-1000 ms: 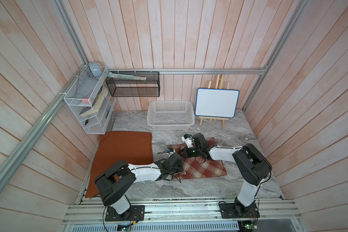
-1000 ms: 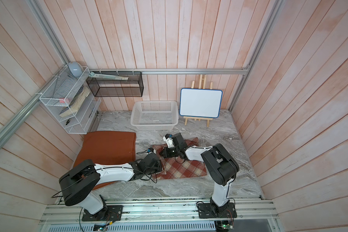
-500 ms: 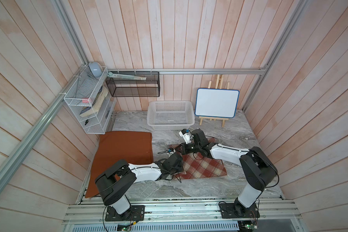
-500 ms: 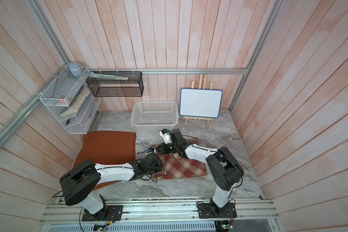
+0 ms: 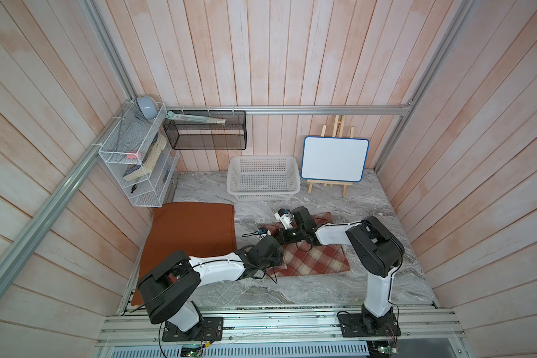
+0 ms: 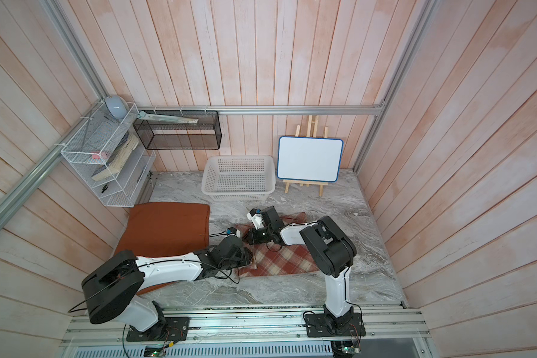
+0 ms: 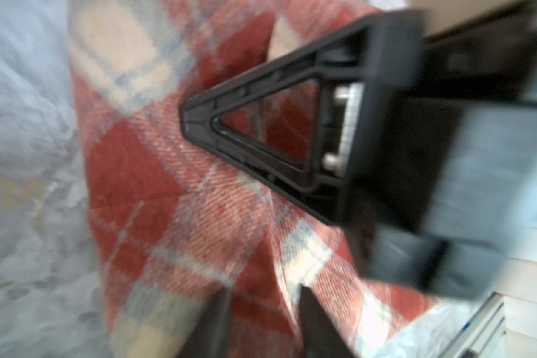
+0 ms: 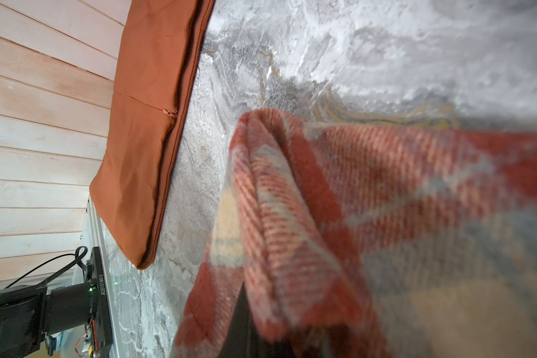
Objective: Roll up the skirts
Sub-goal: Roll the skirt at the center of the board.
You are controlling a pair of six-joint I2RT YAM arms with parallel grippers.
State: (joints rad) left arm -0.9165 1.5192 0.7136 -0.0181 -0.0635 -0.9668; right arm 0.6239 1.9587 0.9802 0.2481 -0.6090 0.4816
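The plaid skirt (image 5: 317, 260) (image 6: 279, 260) lies in the middle of the marble table, its far left corner lifted and folded over. My right gripper (image 5: 284, 237) (image 8: 261, 334) is shut on that folded edge; in the right wrist view the cloth drapes over one dark finger (image 8: 239, 325). My left gripper (image 5: 276, 255) (image 7: 264, 322) sits low at the skirt's left edge, its jaws apart with plaid fabric showing between them. The right gripper's triangular finger (image 7: 261, 139) is just ahead of it. The orange skirt (image 5: 193, 235) (image 6: 168, 226) (image 8: 149, 124) lies flat at the left.
A white perforated basket (image 5: 262, 195) (image 6: 237, 193) stands at the back centre. A small whiteboard on an easel (image 5: 334, 159) is to its right. White wire shelves (image 5: 134, 167) and a black mesh rack (image 5: 205, 133) hang on the left and back walls.
My left gripper's jaws have come apart from shut. The right arm's elbow swung out and back while its gripper kept hold of the plaid skirt's edge.
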